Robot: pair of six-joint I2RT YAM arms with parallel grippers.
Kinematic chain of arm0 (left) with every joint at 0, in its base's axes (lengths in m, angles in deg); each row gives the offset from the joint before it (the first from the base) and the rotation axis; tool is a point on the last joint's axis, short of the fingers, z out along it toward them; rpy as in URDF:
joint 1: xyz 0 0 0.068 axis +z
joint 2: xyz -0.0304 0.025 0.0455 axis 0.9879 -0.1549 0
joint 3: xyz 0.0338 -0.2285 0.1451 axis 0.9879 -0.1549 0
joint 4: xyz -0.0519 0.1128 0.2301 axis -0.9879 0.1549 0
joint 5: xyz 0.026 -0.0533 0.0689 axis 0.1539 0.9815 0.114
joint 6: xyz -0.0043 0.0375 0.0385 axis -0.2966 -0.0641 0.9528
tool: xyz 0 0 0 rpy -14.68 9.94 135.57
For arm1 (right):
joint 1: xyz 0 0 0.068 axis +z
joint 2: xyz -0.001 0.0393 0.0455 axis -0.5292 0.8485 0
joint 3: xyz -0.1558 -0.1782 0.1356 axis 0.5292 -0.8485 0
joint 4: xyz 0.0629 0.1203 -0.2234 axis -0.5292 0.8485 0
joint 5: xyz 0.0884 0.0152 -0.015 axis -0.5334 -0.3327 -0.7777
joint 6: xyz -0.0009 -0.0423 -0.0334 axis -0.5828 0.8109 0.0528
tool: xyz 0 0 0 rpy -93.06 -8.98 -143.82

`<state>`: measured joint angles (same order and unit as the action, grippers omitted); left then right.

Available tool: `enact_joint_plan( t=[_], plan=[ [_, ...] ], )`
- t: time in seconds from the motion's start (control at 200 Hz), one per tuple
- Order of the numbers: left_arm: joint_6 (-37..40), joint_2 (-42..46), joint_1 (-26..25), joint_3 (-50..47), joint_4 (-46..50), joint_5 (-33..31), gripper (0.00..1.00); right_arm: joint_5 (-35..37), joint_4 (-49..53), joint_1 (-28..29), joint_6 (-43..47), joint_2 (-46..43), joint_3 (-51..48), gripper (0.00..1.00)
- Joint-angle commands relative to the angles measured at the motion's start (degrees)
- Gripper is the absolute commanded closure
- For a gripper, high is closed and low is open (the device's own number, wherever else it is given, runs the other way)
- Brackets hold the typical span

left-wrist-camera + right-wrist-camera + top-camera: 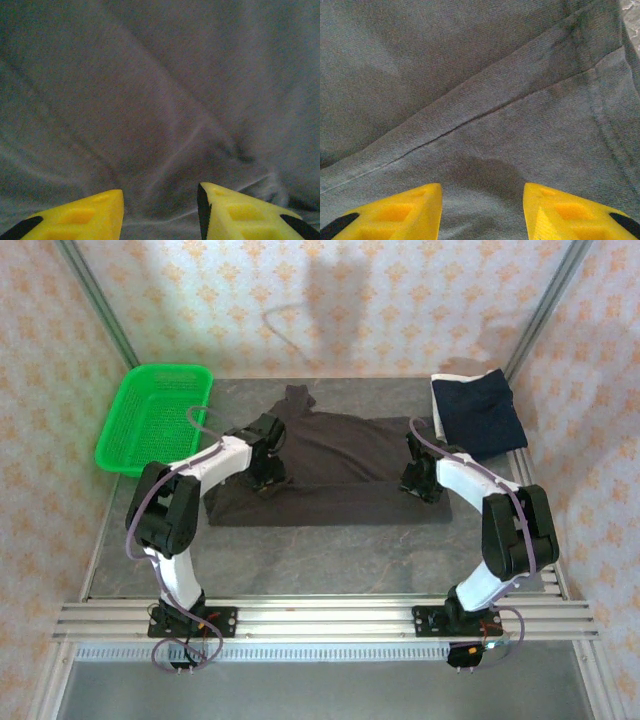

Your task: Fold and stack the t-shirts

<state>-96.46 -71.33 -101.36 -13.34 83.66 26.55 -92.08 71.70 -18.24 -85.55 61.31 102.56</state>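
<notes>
Left gripper [262, 465]: yellow fingers stand partly apart in the left wrist view [160, 192]; nothing is pinched between them, and cloth lies directly beneath.
Right gripper [418, 480]: fingers are likewise parted about halfway [481, 187]; no cloth is held, and a shadow is cast on the fabric between them.
Dark charcoal-brown short-sleeved cotton t-shirt [340, 475]: it is spread sideways across the middle of the table, with a gripper lowered onto each end. Soft wrinkles are seen under the left fingers [150, 100], and a stitched hem runs diagonally beneath the right ones [470, 75].
Folded navy blue t-shirt [480, 412]: it is laid at the far right corner of the table, just beyond the right gripper.
White t-shirt [455, 377]: it is seen as a thin edge under the navy one, so a stack appears to have been started there.
Green plastic mesh basket [160, 370]: it is set at the far left corner.
Grey table [330, 555]: the near strip is bare.
Step in hand: a fold of the charcoal shirt is judged to be under way, with both ends about to be gripped.
Next move: both pairs of fingers would need to be closed on the cloth edges together, then lifted evenly, so that the fold is carried over without skew.
</notes>
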Motion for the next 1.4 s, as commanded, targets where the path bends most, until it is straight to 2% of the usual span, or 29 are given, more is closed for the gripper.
enact_joint_plan(
  t=[0.0,0.165,0.22,0.295,0.35,0.445,0.636,0.701,0.736,0.791,0.986,1.101,1.166,1.211,1.311,1.396],
  plan=[
    [-1.87,2.1,-0.27,-3.09,-1.74,1.12,0.54,0.93,-0.85,0.13,0.71,0.83,-0.5,0.53],
    [-1.74,-0.42,-0.29,-2.11,-2.35,2.18,0.52,0.91,-0.45,0.16,1.15,0.97,0.24,0.53],
    [-1.57,-0.52,-0.27,-1.56,-2.21,1.85,0.54,1.39,-0.2,0.17,1.22,0.8,0.2,0.53],
    [-1.05,-0.62,-0.29,-0.34,-1.27,1.16,0.67,1.77,-0.1,0.15,1.24,0.65,0.12,0.53],
    [-0.63,-0.6,-0.29,0.82,-0.43,0.31,0.82,1.79,-0.09,0.1,1.24,0.6,0.12,0.53],
    [0.7,-1.02,-0.21,2.98,1.18,-0.35,1.0,1.79,-0.09,0.15,1.26,0.89,0.2,0.53],
    [2.39,-0.42,0.15,5.61,4.88,-1.83,1.0,1.88,0.29,0.1,1.53,0.45,0.21,0.53],
    [1.66,1.38,0.1,2.81,3.94,-1.49,0.74,2.01,0.25,0.17,1.69,0.37,0.13,0.53],
    [1.1,2.26,0.15,0.74,2.63,-0.73,0.66,1.99,0.26,0.13,1.73,0.41,0.12,0.53],
    [0.11,2.84,0.06,-2.24,0.27,0.64,0.62,1.79,-0.02,0.1,1.64,0.65,0.11,0.53],
    [-1.05,0.91,0.24,-5.25,-3.78,2.62,0.56,0.22,-0.03,0.17,1.83,2.01,1.26,0.53],
    [-0.7,-0.47,0.58,-4.06,-3.85,2.68,0.56,0.89,0.33,0.17,1.99,1.42,1.26,0.53],
    [-0.39,-0.62,0.67,-3.31,-3.63,2.31,0.59,1.37,0.59,0.12,1.86,1.0,1.17,0.53],
    [0.05,-0.61,0.76,-2.71,-3.31,2.13,0.65,1.53,0.58,0.17,1.86,0.81,1.09,0.53],
    [1.17,-0.69,0.85,-0.86,-1.45,0.93,0.88,1.63,0.54,0.15,1.81,0.8,0.91,0.53],
    [2.22,-0.44,1.11,1.18,0.4,0.04,0.94,1.51,0.7,0.16,1.72,0.98,1.11,0.53]
  ],
)
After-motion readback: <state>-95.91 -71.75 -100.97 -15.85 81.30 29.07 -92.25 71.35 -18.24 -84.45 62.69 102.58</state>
